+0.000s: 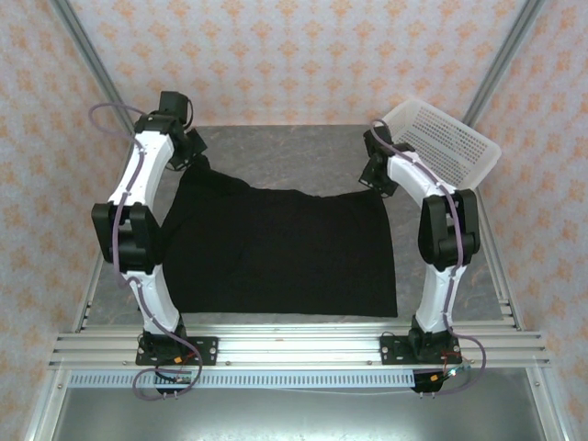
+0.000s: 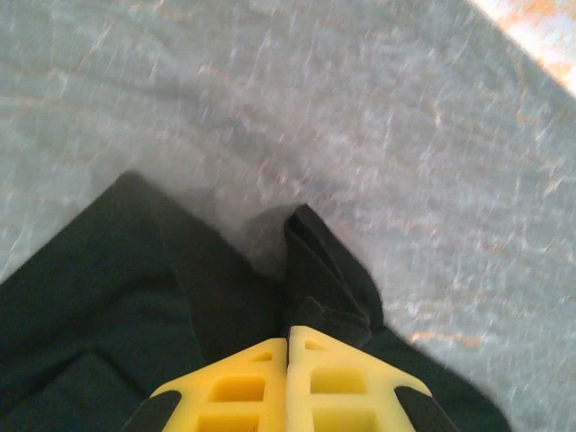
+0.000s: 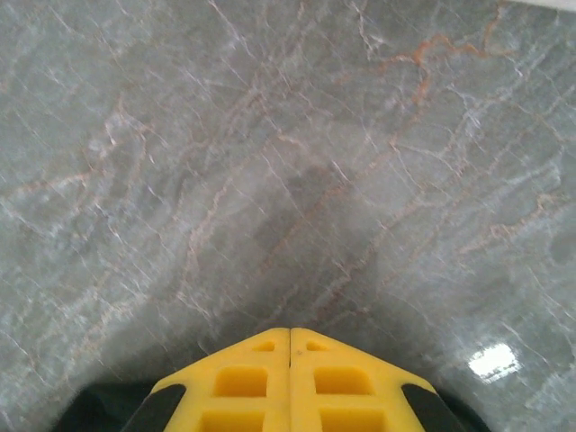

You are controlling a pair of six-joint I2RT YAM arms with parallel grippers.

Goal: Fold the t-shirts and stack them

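Observation:
The black t-shirt [image 1: 285, 253] is held up by its far corners, its near part still on the grey marble table [image 1: 294, 152], plain side up, with no print showing. My left gripper [image 1: 193, 152] is at its far left corner. In the left wrist view that gripper [image 2: 288, 331] is shut, and a bunched fold of the t-shirt [image 2: 328, 288] rises into its yellow tips. My right gripper [image 1: 375, 176] is at the shirt's far right corner. In the right wrist view it [image 3: 290, 331] is shut, its tips reaching past the hem over bare table, with black cloth [image 3: 85, 409] under both fingers.
A white perforated basket [image 1: 446, 138] stands tilted at the back right corner, close to the right arm. Aluminium rails [image 1: 294, 344] run along the near edge. Patterned walls close in the back and sides. Bare marble [image 3: 270, 162] lies beyond the shirt's far edge.

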